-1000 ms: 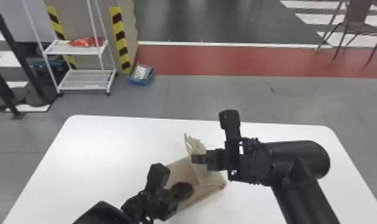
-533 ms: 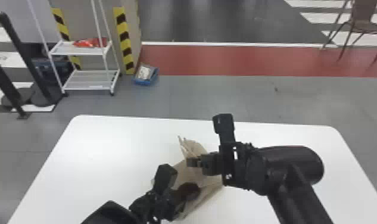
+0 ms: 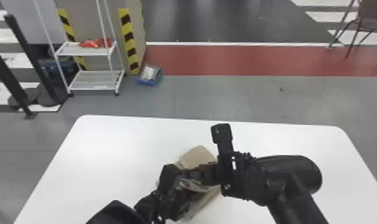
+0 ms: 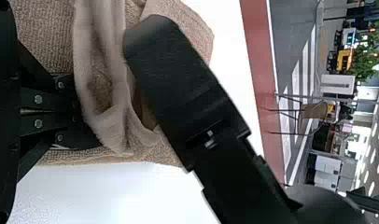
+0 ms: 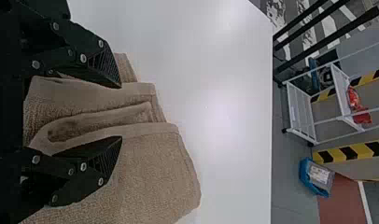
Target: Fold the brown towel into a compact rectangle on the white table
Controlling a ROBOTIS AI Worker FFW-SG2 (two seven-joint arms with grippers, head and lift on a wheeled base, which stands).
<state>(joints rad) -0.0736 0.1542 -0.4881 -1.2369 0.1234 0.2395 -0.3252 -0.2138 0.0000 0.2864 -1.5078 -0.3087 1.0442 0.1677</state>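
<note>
At lower centre of the head view, the brown towel (image 3: 196, 156) is pinched by the left gripper (image 4: 78, 112), seemingly as an anchor, while the right gripper (image 5: 120, 112) is spread wide astride raised folds, presumably for shaping.

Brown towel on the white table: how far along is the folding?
Partway, I'd judge. Done: some of the towel already lies in layers. In hand: the left gripper looks closed at a bunched part; the right gripper has its fingers open over the folds. Left: loose folds to flatten and uneven edges to line up into a rectangle.
</note>
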